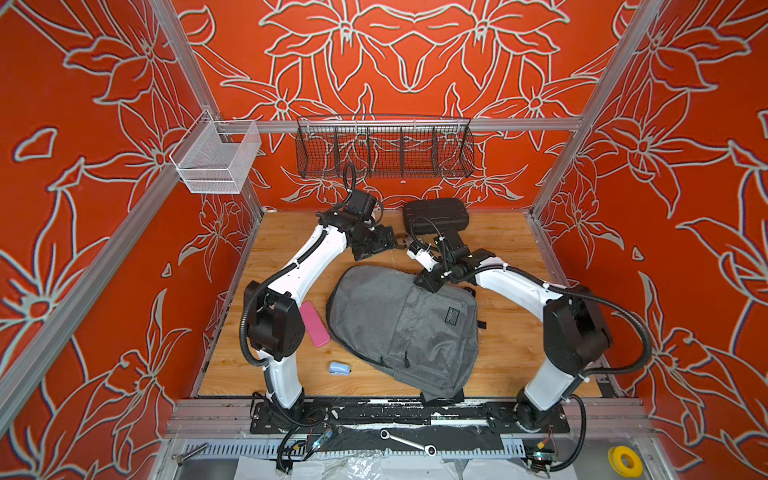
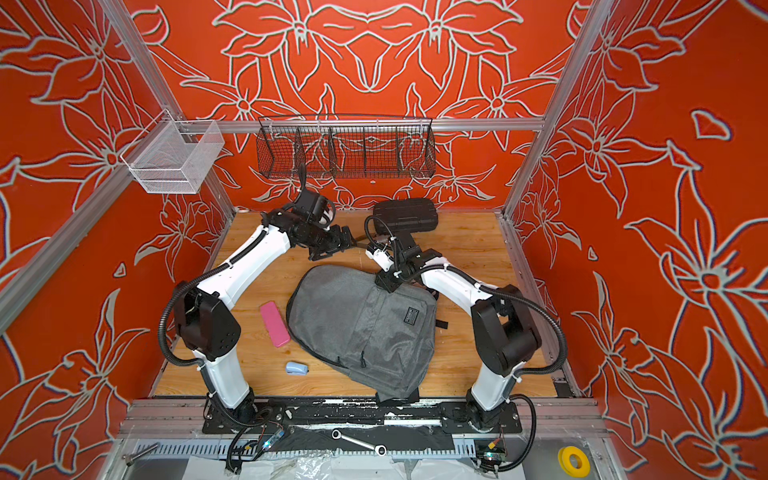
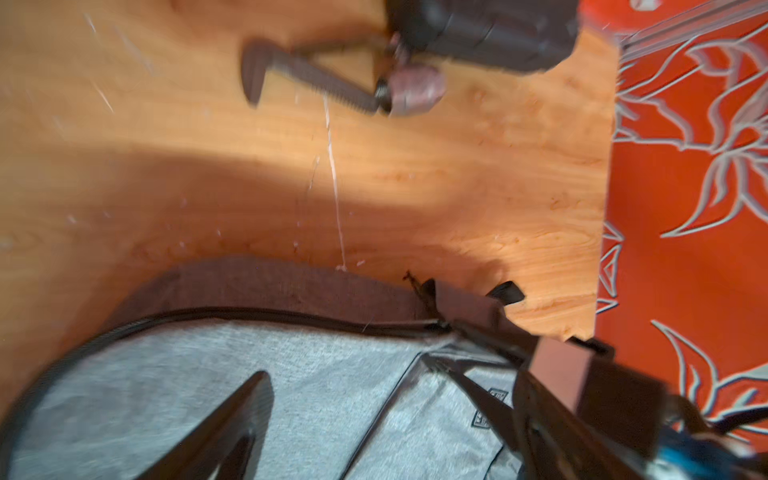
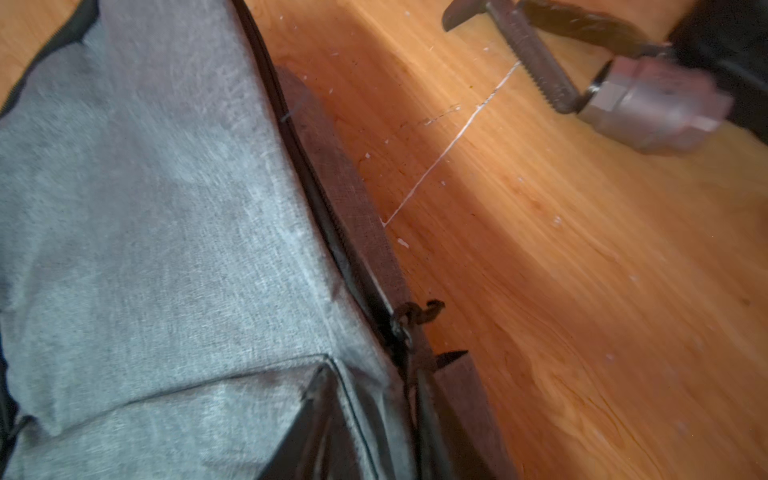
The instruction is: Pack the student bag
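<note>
The student bag (image 1: pixel 399 332) (image 2: pixel 357 328) is a grey backpack lying flat in the middle of the wooden table, its small logo patch facing up. Its black top zipper (image 4: pixel 332 232) looks shut, with the pull (image 4: pixel 415 311) at the edge. My right gripper (image 1: pixel 430 286) (image 4: pixel 374 370) rests on the bag's far edge, by the zipper pull, jaws apart, a ridge of grey fabric between them. My left gripper (image 1: pixel 392 239) (image 3: pixel 347 368) hovers just beyond the bag's far edge, open and empty.
A black ribbed case (image 1: pixel 436 216) lies at the back, a metal lock-like piece (image 3: pixel 332 83) beside it. A pink case (image 1: pixel 314 324) and a small light-blue object (image 1: pixel 338 368) lie left of the bag. Wire baskets (image 1: pixel 384 149) hang on the back wall.
</note>
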`<move>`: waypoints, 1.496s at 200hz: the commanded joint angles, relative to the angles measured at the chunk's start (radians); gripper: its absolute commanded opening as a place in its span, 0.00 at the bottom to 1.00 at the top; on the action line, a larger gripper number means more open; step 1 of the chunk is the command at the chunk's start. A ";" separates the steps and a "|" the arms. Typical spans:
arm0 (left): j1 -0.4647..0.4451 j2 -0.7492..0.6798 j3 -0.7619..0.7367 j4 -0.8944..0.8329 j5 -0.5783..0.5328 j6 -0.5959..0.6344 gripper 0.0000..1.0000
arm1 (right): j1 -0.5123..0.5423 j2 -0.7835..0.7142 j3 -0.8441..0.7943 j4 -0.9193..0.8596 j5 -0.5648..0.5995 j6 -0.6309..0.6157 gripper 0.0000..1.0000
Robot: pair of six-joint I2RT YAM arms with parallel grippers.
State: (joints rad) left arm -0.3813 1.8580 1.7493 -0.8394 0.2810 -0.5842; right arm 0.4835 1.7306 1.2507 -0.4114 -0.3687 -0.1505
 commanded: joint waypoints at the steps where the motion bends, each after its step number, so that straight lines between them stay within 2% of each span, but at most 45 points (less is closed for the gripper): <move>1: -0.018 0.063 -0.055 0.052 0.054 -0.035 0.87 | -0.076 0.006 0.009 0.060 -0.122 0.229 0.44; 26: -0.048 0.175 0.005 -0.019 0.019 0.006 0.86 | -0.131 0.092 0.127 -0.011 -0.223 0.361 0.50; 53: -0.050 0.211 -0.076 -0.008 0.020 -0.014 0.81 | -0.137 0.168 0.197 -0.018 -0.331 0.542 0.54; 85: -0.050 0.199 -0.169 0.037 0.019 -0.026 0.78 | -0.118 0.238 0.197 -0.049 -0.308 0.651 0.60; 108: -0.051 0.207 -0.172 0.050 0.029 -0.028 0.77 | -0.097 0.264 0.191 -0.080 -0.236 0.669 0.62; 127: -0.051 0.220 -0.166 0.039 0.036 -0.020 0.76 | -0.086 0.286 0.187 -0.060 -0.225 0.692 0.62; 170: -0.053 0.204 -0.224 0.072 0.048 -0.022 0.72 | -0.074 0.340 0.207 -0.007 -0.194 0.689 0.50; 217: -0.061 0.199 -0.214 0.074 0.040 -0.021 0.71 | -0.074 0.370 0.202 0.049 -0.230 0.698 0.25; 247: -0.062 0.184 -0.213 0.070 0.031 -0.013 0.70 | -0.074 0.374 0.196 0.058 -0.192 0.690 0.23; 278: -0.062 0.184 -0.205 0.065 0.033 -0.008 0.70 | -0.071 0.422 0.261 0.007 -0.205 0.666 0.31; 299: -0.063 0.185 -0.185 0.054 0.031 -0.006 0.70 | -0.066 0.457 0.302 -0.033 -0.235 0.636 0.20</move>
State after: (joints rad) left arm -0.4347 2.0575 1.5501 -0.7452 0.3199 -0.5991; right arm 0.4065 2.1395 1.5063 -0.3885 -0.5800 0.5152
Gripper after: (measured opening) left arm 0.703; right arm 0.257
